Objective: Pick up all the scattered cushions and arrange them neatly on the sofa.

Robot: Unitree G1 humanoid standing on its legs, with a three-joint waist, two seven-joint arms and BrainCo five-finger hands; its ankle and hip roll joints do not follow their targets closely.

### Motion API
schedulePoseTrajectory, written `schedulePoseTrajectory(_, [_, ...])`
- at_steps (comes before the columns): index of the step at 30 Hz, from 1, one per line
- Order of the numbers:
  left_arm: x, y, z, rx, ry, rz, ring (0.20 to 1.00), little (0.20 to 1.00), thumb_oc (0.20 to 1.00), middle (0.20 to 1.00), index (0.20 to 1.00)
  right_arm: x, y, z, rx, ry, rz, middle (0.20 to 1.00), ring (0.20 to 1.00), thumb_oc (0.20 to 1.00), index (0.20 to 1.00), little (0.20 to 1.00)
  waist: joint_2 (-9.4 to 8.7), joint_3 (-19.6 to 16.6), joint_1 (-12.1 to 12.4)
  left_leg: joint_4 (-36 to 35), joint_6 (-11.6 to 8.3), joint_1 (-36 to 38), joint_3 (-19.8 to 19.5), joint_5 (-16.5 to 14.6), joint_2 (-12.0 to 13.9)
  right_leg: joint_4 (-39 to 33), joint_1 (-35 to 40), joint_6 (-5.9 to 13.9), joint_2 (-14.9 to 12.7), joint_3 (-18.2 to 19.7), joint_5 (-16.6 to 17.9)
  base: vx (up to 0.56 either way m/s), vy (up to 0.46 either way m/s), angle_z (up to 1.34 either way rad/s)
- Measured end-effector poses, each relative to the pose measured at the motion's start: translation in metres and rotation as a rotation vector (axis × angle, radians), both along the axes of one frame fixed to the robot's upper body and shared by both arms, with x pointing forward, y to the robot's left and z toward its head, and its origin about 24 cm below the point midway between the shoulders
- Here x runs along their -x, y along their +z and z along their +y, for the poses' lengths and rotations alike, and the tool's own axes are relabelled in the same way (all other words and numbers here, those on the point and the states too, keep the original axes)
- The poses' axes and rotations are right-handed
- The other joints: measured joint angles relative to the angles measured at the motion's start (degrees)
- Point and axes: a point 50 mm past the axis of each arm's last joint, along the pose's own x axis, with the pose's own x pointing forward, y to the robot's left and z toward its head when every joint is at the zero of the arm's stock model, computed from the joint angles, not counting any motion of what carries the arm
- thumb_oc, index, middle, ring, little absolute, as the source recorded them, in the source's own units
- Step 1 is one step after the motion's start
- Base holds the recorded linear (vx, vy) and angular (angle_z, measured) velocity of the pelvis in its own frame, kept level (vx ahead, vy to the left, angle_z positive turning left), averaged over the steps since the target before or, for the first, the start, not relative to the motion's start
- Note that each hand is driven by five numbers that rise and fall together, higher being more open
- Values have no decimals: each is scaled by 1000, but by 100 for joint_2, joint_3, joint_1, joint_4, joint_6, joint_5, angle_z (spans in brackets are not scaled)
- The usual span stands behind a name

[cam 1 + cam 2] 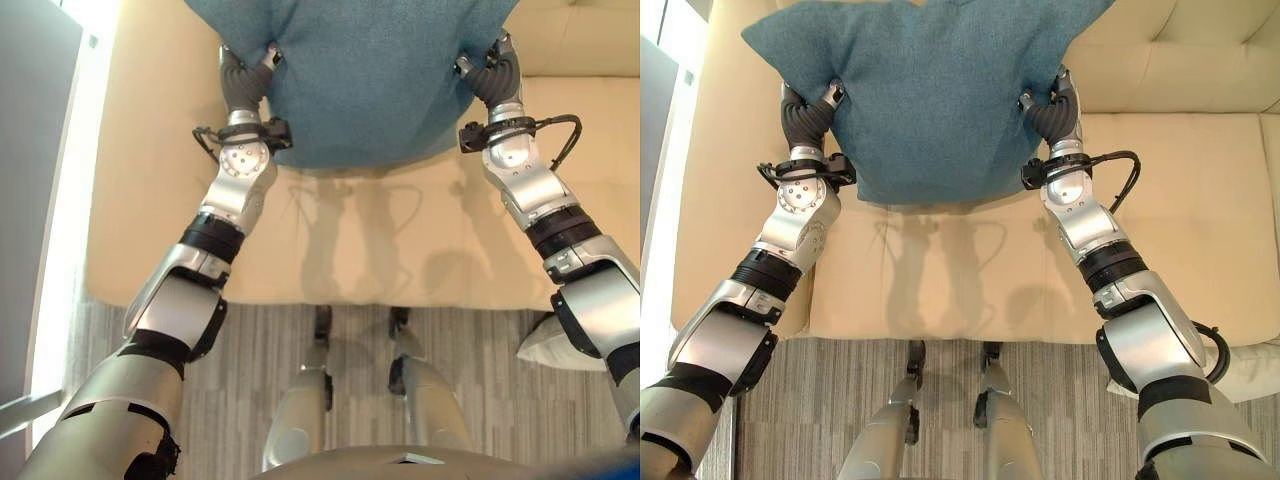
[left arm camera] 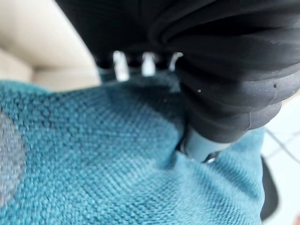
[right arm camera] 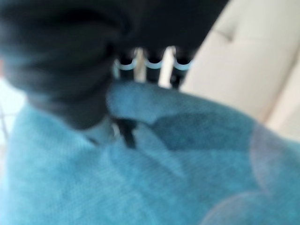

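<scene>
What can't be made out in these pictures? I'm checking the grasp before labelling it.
- Left hand: fingertips buried in the teal cushion; in the left wrist view the dark cover hides most of them.
- Right hand: the same, and the right wrist view is blurred.
- Cushion's top edge: cut off in the left eye view.
- White object on the floor by the sofa: hidden behind the right arm, unidentifiable.

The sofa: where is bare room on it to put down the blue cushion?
The sofa seat is bare in front of the blue cushion, up to its front edge, and bare to the robot's right of the right hand. It is crowded at the back, where the cushion hangs between the left hand and the right hand.
</scene>
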Motion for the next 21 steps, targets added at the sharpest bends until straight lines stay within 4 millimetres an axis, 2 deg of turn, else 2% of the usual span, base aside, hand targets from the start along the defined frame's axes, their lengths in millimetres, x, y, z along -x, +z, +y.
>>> schedulePoseTrajectory(3, [-4,-4,7,-9,35,30,200,200,200,200,200,-2,-2,8,-5,21,3,200,200,200,200,200,1,1,-8,36,4,-205,23,2,-4,76,-256,0,-2,48,6,-12,14,-5])
schedulePoseTrajectory(8, [-8,26,8,-16,56,-46,200,200,200,200,200,-5,29,15,17,26,-69,200,200,200,200,200,3,1,-18,41,38,-601,35,99,-32,252,-744,0,-32,134,32,-5,5,-1])
schedulePoseTrajectory(12, [-10,38,8,-29,68,-71,200,200,200,200,200,-8,42,15,43,6,-93,200,200,200,200,200,2,2,-14,30,33,-794,41,155,-47,292,-962,16,-49,162,64,0,0,0])
schedulePoseTrajectory(13, [-11,40,8,-32,74,-69,285,285,285,285,285,-8,45,15,51,2,-94,200,200,200,200,200,3,1,-15,19,36,-794,43,162,-47,292,-967,16,-48,165,65,0,0,0])
schedulePoseTrajectory(14, [-12,44,9,-34,84,-70,736,736,736,736,736,-9,48,16,54,-3,-99,200,200,200,200,200,2,1,-19,19,36,-792,43,162,-46,294,-966,16,-47,168,65,0,0,0])
schedulePoseTrajectory(15, [-15,50,10,-53,103,-66,1000,1000,1000,1000,1000,-11,52,16,76,-23,-99,373,373,373,373,373,2,1,-20,19,36,-793,44,163,-47,297,-967,16,-48,171,65,0,0,0])
schedulePoseTrajectory(16, [-17,58,11,-83,124,-55,1000,1000,1000,1000,1000,-13,58,14,106,-52,-95,878,878,878,878,878,2,1,-19,16,38,-792,47,166,-47,297,-967,17,-49,172,66,0,0,0])
schedulePoseTrajectory(17, [-19,66,9,-115,137,-51,1000,1000,1000,1000,1000,-15,64,13,127,-76,-92,1000,1000,1000,1000,1000,2,1,-16,14,38,-793,44,169,-48,297,-967,17,-49,170,67,0,0,0])
schedulePoseTrajectory(18, [-18,79,7,-137,141,-63,1000,1000,1000,1000,1000,-15,75,13,135,-97,-100,1000,1000,1000,1000,1000,3,-2,-22,8,39,-793,45,169,-49,296,-970,16,-50,171,67,0,0,0])
schedulePoseTrajectory(21, [-17,97,0,-203,144,-82,1000,1000,1000,1000,1000,-18,78,6,171,-160,-78,1000,1000,1000,1000,1000,3,-2,-14,0,40,-793,49,170,-53,296,-973,16,-57,172,67,0,0,0])
